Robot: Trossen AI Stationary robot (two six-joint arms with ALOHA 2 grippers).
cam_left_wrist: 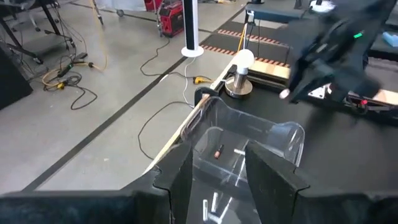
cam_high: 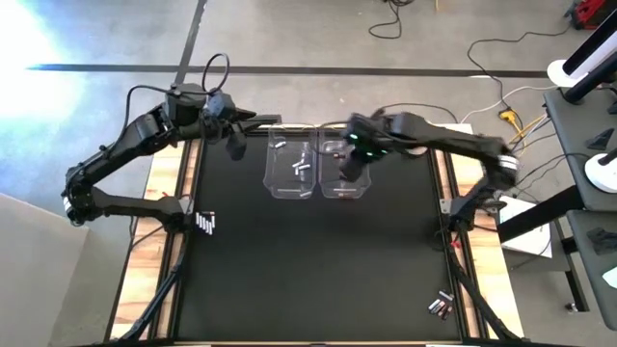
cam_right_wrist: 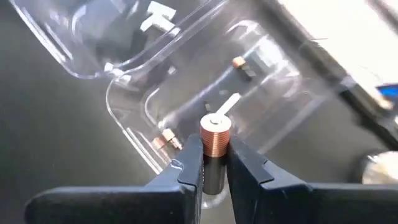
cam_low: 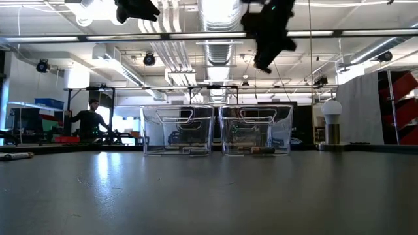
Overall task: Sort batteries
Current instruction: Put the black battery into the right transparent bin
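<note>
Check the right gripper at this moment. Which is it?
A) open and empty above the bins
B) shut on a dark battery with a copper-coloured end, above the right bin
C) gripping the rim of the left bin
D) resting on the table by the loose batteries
B: the right wrist view shows the right gripper clamped on a battery, copper end up, with the clear right bin below it.

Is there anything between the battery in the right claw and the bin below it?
Nothing visible. The right claw holds a copper-ended battery upright above the open-topped right bin. Only a few batteries lie inside it, and the left claw hangs off to the left bin's side.
</note>
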